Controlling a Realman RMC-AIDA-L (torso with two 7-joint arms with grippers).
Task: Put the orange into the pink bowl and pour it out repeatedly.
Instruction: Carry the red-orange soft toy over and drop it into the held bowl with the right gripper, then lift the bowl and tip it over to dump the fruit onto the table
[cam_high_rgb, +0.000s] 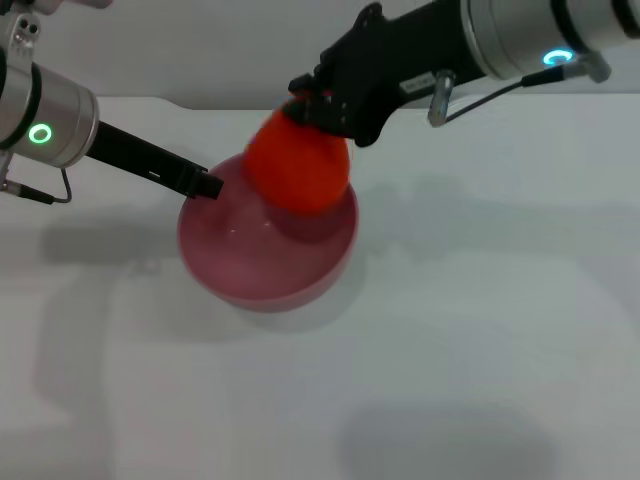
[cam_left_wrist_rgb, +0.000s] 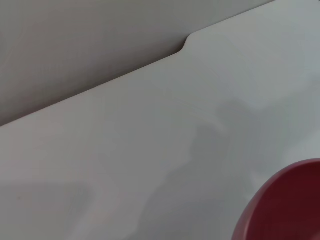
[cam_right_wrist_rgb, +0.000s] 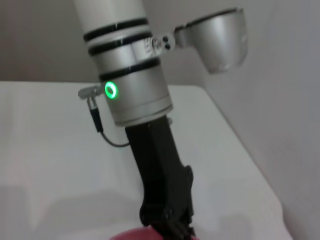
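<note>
The pink bowl (cam_high_rgb: 262, 262) stands on the white table in the middle of the head view. My left gripper (cam_high_rgb: 207, 186) is shut on its left rim. My right gripper (cam_high_rgb: 312, 103) reaches in from the upper right and is opening at the knobbed top of the orange (cam_high_rgb: 300, 170). The blurred orange is just over the bowl's far rim. The left wrist view shows only a part of the bowl (cam_left_wrist_rgb: 287, 205). The right wrist view shows my left gripper (cam_right_wrist_rgb: 170, 226) on the bowl's rim (cam_right_wrist_rgb: 131, 236).
The white table (cam_high_rgb: 480, 330) spreads around the bowl. Its far edge meets a grey wall (cam_left_wrist_rgb: 75, 45). My left arm (cam_high_rgb: 60, 125) lies over the table's left side, and my right arm (cam_high_rgb: 500, 40) over the back right.
</note>
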